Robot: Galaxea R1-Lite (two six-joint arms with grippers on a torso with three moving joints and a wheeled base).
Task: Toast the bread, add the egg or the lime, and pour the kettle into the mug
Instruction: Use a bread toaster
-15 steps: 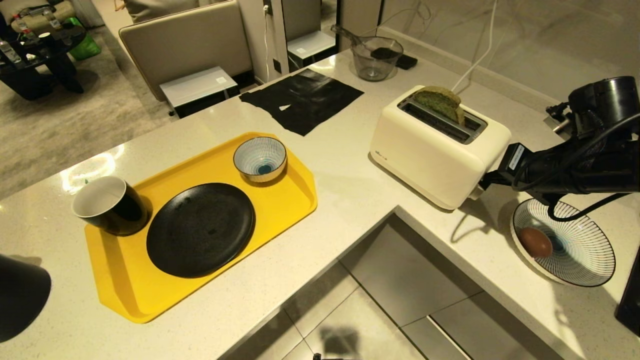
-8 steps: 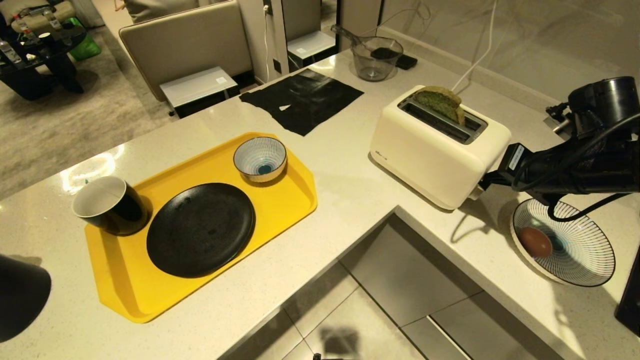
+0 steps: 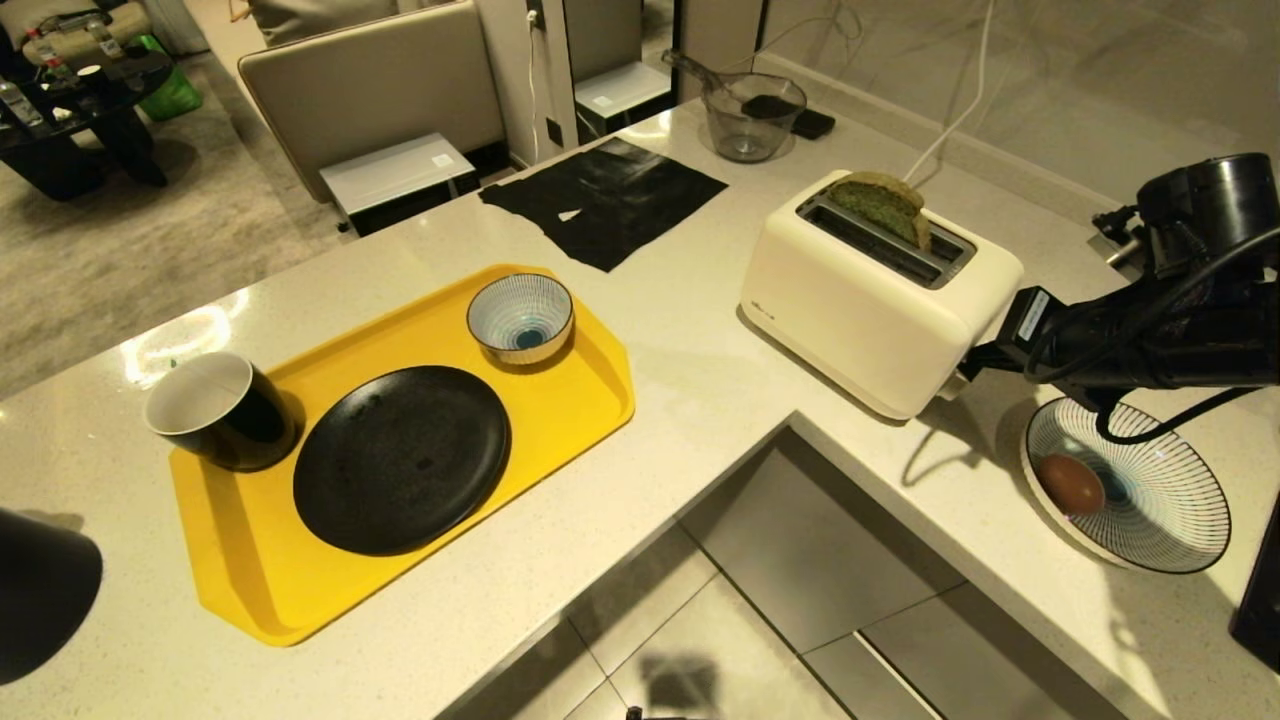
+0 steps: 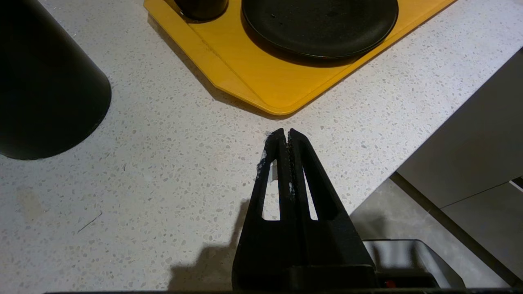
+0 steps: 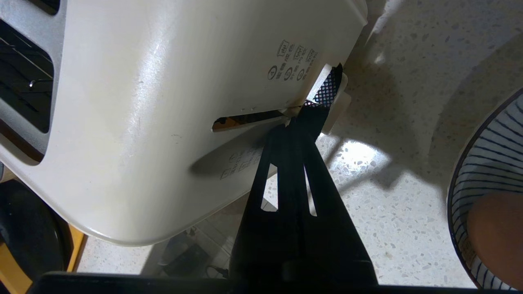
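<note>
Bread (image 3: 885, 205): stood in the far slot of the white toaster (image 3: 860, 300), its green face and crust poking well above the top; nothing about it differed from a second earlier.
Right gripper (image 5: 316, 102): pinched fully together on nothing, tips resting on the toaster's lever (image 5: 333, 96) at the low end of its side slot; it had not moved over the last second.
Reading of that stillness: the lever looked to be at the bottom of its travel, yet the slice sat high, so I judged the press either had not latched or was being held down. Toasting could not be called started.
Left gripper (image 4: 284, 134): closed tight and empty, parked above the speckled counter (image 4: 143, 163) just off the corner of the yellow tray (image 4: 261, 81).
Mug (image 3: 220, 410): on the tray's left corner, touching no other dish, white inside showing and dry.
Black plate (image 3: 402, 458): on the tray beside the mug, bare.
Egg (image 3: 1070, 484): lay in the striped dish (image 3: 1160, 500) on the counter under the right arm, untouched.
Kettle (image 4: 41, 77): only a matte black body at the frame edge, near the left gripper; likely the kettle, handle hidden.
Outstanding: bread to plate, egg, pour.
</note>
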